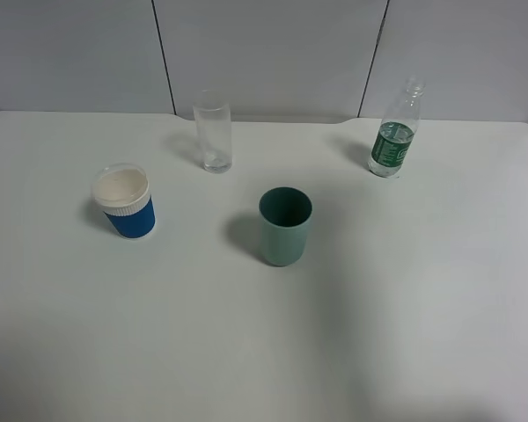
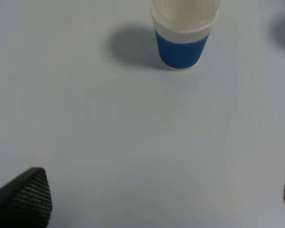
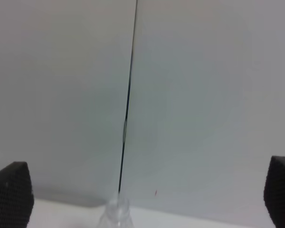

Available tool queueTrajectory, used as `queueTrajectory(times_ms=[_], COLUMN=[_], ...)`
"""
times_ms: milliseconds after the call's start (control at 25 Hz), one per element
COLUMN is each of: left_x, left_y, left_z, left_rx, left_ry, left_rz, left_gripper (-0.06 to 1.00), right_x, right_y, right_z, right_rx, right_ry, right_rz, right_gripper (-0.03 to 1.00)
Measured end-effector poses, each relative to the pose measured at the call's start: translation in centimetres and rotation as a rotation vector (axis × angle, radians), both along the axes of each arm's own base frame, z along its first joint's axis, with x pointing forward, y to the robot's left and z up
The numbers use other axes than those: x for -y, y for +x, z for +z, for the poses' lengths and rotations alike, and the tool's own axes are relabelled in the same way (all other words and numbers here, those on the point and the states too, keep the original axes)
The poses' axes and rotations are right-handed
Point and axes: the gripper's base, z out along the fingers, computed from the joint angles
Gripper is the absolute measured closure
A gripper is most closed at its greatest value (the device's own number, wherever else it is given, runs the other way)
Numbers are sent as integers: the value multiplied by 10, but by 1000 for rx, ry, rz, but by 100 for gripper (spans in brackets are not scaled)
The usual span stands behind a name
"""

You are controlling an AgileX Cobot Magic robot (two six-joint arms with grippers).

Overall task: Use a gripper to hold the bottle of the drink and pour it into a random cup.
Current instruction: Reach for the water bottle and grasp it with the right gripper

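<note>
The bottle (image 1: 393,132) stands upright at the far right of the tabletop (image 1: 422,308), close to the wall (image 1: 273,53), its open mouth up and its long axis vertical. It is well apart from the cup (image 1: 285,226), which stands near the middle, nearer the front edge and to the left of the bottle in the high view.

The right tool (image 3: 145,194) is the one aimed at it. Its jaws are spread wide and hold nothing, and in the right wrist view only the bottle's clear neck (image 3: 115,216) shows, low between the two fingertips and a little nearer one of them. Most of that view is wall, so the tool seems to sit above and short of the bottle's body. The coming move likely calls for going down and forward until the jaws flank the labelled part.

The left tool (image 2: 156,199) is also spread wide and empty. It faces the blue cup (image 2: 183,38) on the left side, far from the bottle, so the right arm is the nearer one. A glass (image 1: 213,132) stands at the back, between the blue cup and the bottle.
</note>
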Motion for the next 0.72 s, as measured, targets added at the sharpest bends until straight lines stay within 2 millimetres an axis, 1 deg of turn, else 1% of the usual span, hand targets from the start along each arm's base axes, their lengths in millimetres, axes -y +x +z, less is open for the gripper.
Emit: queueTrajectory(times_ms=[360, 400, 440, 720], left_x=[0, 0, 0, 0], left_y=[0, 0, 0, 0], left_z=[0, 0, 0, 0], left_rx=[0, 0, 0, 0], left_ry=[0, 0, 0, 0], left_rz=[0, 0, 0, 0], left_gripper=[-5, -5, -5, -5], right_x=[-3, -4, -4, -6], right_y=[30, 35, 35, 52], right_z=[-27, -32, -32, -53], right_rx=[-135, -161, -161, -258], right_ry=[-16, -18, -18, -29], right_rz=[1, 1, 1, 1], right_gripper=[1, 1, 1, 1])
